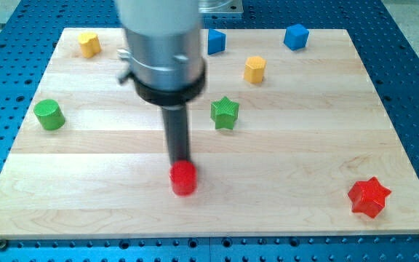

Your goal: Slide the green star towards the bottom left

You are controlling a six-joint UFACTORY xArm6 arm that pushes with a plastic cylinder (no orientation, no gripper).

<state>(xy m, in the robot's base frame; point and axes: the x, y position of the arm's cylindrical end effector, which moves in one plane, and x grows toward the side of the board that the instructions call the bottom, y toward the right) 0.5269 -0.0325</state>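
Red star (369, 196) nearest, low at the view's right on the wooden board (304, 145). Red cylinder (184, 178) at bottom centre; my tip (180, 161) sits right at its upper edge, seemingly touching. No pincer on this rod, nothing held. Green star (225, 113) mid-board, up and to the view's right of the tip, apart from it. Green cylinder (49, 115) at left. Yellow block (89, 44) top left, yellow hexagonal block (254, 69) and a blue triangular block and a blue cube along the top.
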